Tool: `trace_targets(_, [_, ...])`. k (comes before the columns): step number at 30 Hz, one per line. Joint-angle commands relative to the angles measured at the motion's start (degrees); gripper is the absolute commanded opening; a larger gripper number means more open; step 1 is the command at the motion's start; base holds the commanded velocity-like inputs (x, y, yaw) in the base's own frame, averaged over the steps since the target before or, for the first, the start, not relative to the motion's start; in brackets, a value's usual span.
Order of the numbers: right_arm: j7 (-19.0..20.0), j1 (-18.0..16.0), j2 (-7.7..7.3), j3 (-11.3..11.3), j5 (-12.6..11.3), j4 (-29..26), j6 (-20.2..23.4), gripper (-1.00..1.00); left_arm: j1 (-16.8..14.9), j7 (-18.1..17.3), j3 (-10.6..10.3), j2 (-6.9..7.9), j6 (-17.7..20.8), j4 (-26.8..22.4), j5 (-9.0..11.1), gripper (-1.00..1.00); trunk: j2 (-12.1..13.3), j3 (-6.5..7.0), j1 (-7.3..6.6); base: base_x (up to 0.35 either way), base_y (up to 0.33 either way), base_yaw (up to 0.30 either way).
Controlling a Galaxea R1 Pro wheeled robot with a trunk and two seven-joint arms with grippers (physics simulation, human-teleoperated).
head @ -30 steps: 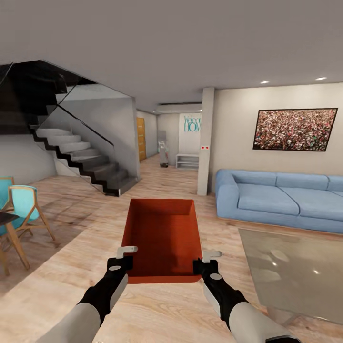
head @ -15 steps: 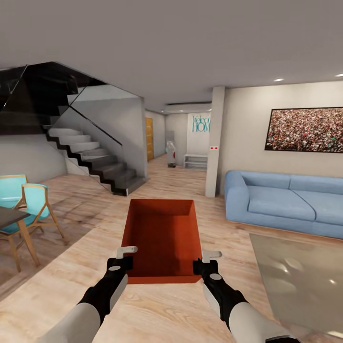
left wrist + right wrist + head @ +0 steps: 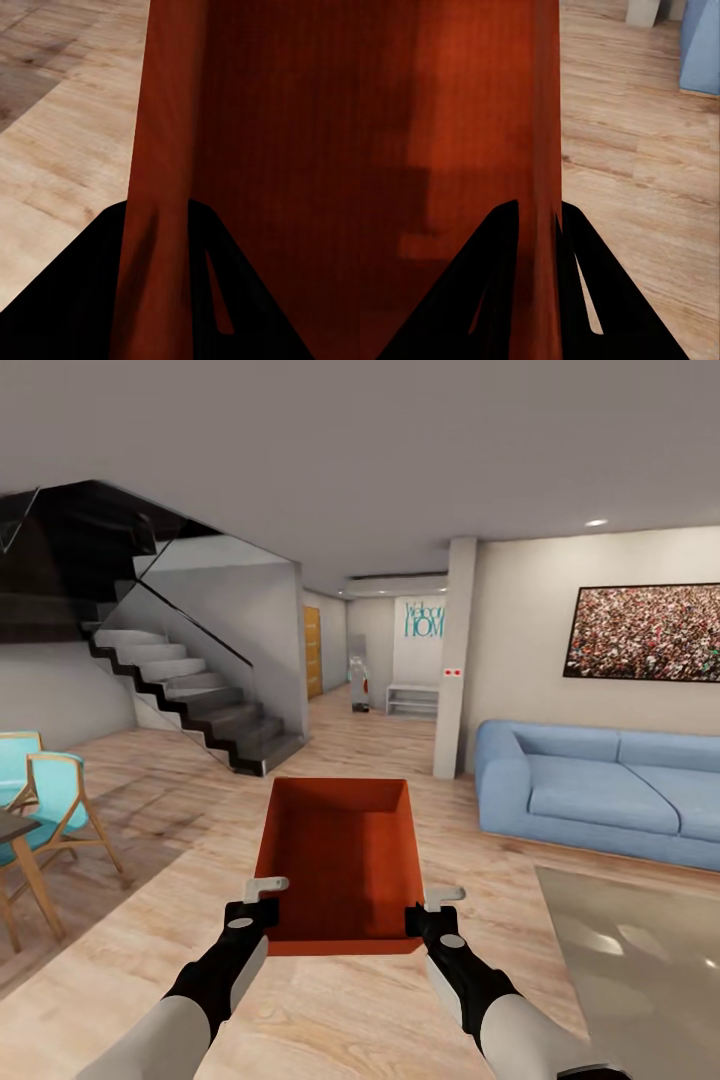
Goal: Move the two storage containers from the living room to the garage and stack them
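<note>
I hold one orange-red storage container (image 3: 340,860) level in front of me, above the living room's light wood plank floor (image 3: 150,920). My left gripper (image 3: 266,900) is shut on its left wall near the front corner. My right gripper (image 3: 426,908) is shut on the right wall opposite. In the left wrist view the dark fingers (image 3: 75,307) pinch the container wall (image 3: 161,150). The right wrist view has the same clamp, fingers (image 3: 600,300) on either side of the wall (image 3: 540,112). The second container and the garage are out of view.
A blue sofa (image 3: 600,795) stands at the right with a glass coffee table (image 3: 640,950) before it. A staircase with a glass rail (image 3: 190,700) rises at the left. Turquoise chairs (image 3: 50,800) sit at the far left. Past a white pillar (image 3: 455,660), a hallway with a wooden door (image 3: 313,650) leads away.
The whole view has swung a little, so sofa and pillar sit further right: the camera moved. Container and both grips look the same.
</note>
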Motion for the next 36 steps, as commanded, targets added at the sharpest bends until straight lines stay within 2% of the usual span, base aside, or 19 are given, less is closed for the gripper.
trace_targets(1, [0.0, 0.0, 0.19, 0.4, -0.1, 0.1, -0.1, -1.00, 0.0, 0.7, -0.4, -0.04, 0.4, -0.1, 0.0, -1.00, -0.1, -0.10, 0.05, 0.321, 0.000, 0.000])
trace_targets(36, [-0.1, 0.0, 0.19, 0.2, -0.1, 0.1, -0.4, -1.00, 0.0, 0.7, -0.4, -0.04, 0.4, -0.1, 0.0, -1.00, -0.1, -0.10, 0.05, 0.321, 0.000, 0.000])
